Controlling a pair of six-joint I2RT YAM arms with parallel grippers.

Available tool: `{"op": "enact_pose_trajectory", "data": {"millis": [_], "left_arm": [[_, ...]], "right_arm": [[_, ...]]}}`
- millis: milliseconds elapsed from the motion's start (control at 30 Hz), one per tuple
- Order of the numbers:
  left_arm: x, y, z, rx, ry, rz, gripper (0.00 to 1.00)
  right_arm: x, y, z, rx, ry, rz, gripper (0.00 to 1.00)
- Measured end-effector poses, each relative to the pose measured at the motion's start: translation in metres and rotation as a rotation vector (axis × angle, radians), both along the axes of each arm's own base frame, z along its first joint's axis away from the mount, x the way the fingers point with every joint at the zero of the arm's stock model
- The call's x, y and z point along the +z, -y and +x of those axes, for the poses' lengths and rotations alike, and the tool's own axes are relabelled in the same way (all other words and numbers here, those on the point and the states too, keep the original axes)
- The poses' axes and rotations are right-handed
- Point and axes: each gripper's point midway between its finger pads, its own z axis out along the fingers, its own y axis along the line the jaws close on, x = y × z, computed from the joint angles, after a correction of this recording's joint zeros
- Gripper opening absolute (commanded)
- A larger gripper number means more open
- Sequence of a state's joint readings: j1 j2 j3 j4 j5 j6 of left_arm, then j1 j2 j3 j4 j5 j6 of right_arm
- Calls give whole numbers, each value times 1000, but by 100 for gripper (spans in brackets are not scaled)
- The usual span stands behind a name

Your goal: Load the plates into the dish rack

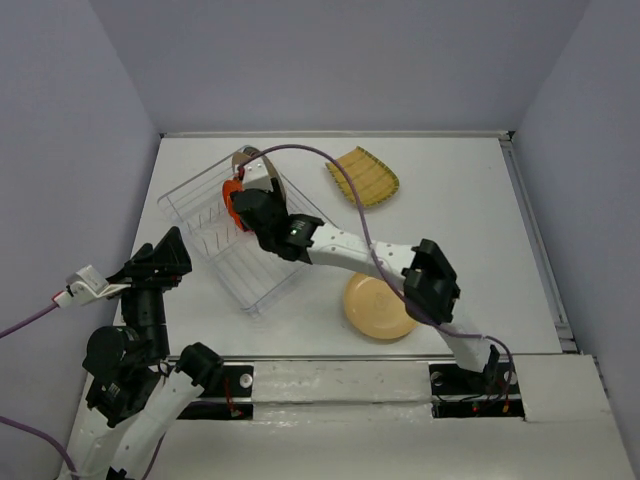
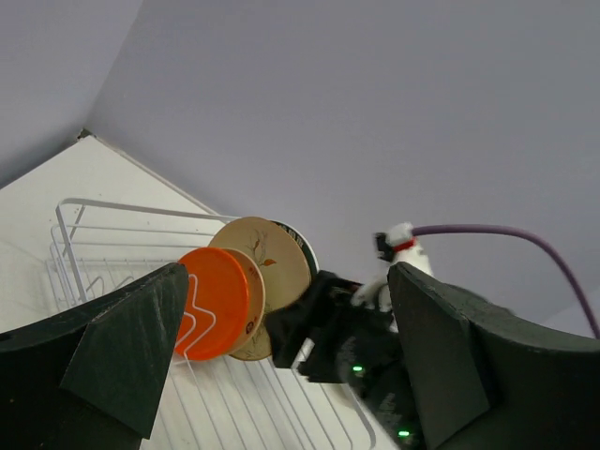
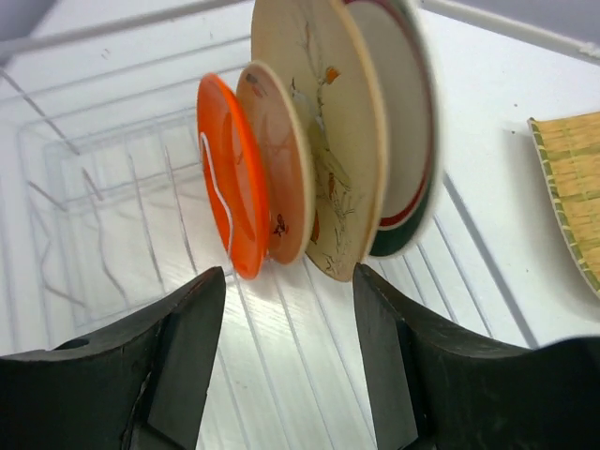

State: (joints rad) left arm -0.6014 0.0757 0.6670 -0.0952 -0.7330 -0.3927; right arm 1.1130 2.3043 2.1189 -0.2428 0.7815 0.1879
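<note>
The clear wire dish rack [image 1: 215, 250] lies at the middle left of the table. Several plates stand upright at its far end: a small orange-red one [image 3: 220, 173], a small tan one [image 3: 278, 173], a larger cream printed one [image 3: 323, 131] and a white one with a green-red rim [image 3: 405, 112]. My right gripper [image 1: 246, 206] hangs open and empty over the rack, just short of these plates [image 3: 291, 347]. A plain tan plate [image 1: 379, 306] lies flat on the table by the right arm. The yellow ribbed plate [image 1: 363, 176] lies at the back. My left gripper [image 1: 170, 255] is open and empty, left of the rack.
The left wrist view shows the rack's wire rim [image 2: 94, 211], the orange plate [image 2: 216, 300] and the right gripper's black body [image 2: 337, 328] between my left fingers. Grey walls enclose the table on three sides. The right arm's purple cable [image 1: 350, 190] arcs over the rack's right side.
</note>
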Motion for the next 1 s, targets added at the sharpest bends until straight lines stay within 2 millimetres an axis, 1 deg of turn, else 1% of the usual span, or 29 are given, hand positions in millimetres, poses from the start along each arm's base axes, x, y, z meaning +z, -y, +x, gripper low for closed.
{"op": "enact_pose_trajectory", "data": {"millis": [33,67,133,167,200,233,267,300,333,367,400,433,467,500,567,633,667,833,867,900,933,967,1000], "left_arm": [[0,0,0,-1,1,0,99],[0,0,0,-2,1,1,99],[0,1,0,-8,2,3,99],[1,2,0,-11,3,5,99],[1,3,0,-18,4,8,99],[1,4,0,-21,5,9,99],[1,5,0,-27,6,13,99],[2,6,0,-31,8,16,99],[2,7,0,-36,10,18,99],[3,8,1,-42,13,21,99],[4,9,1,-45,14,22,99],[4,10,2,-48,13,24,99],[4,11,3,-51,12,28,99],[4,12,3,-53,10,30,99],[3,16,6,-62,4,40,99],[2,18,8,-66,-5,48,99],[1,20,10,-69,-11,54,99],[-2,24,14,-75,-29,67,99],[-3,25,15,-75,-32,70,99],[-3,25,16,-75,-36,72,99],[-4,26,17,-76,-40,76,99],[-5,27,18,-77,-44,79,99],[-5,28,20,-79,-48,84,99]], "right_arm": [[10,12,-6,15,-27,39,63],[24,24,-8,19,-41,88,63],[45,51,-8,16,-57,177,64],[60,75,-4,-1,-66,252,64],[65,92,-1,-16,-76,310,65],[74,124,7,-53,-78,397,65],[75,146,14,-91,-85,438,66],[73,179,30,-147,-92,524,66],[69,196,39,-176,-94,565,67],[51,226,51,-237,-117,639,67],[32,246,57,-278,-143,676,68],[4,271,63,-342,-181,713,68],[-15,284,64,-376,-208,733,68],[-50,302,60,-433,-270,761,68],[-92,322,54,-509,-351,796,69],[-121,328,48,-556,-415,853,69],[-130,328,49,-564,-433,888,69],[-150,308,74,-541,-472,1092,69],[-149,302,85,-523,-465,1148,66],[-147,300,91,-510,-460,1177,63],[-147,294,98,-493,-459,1214,56],[-147,291,104,-480,-456,1241,52],[-148,287,109,-469,-458,1267,45]]}}
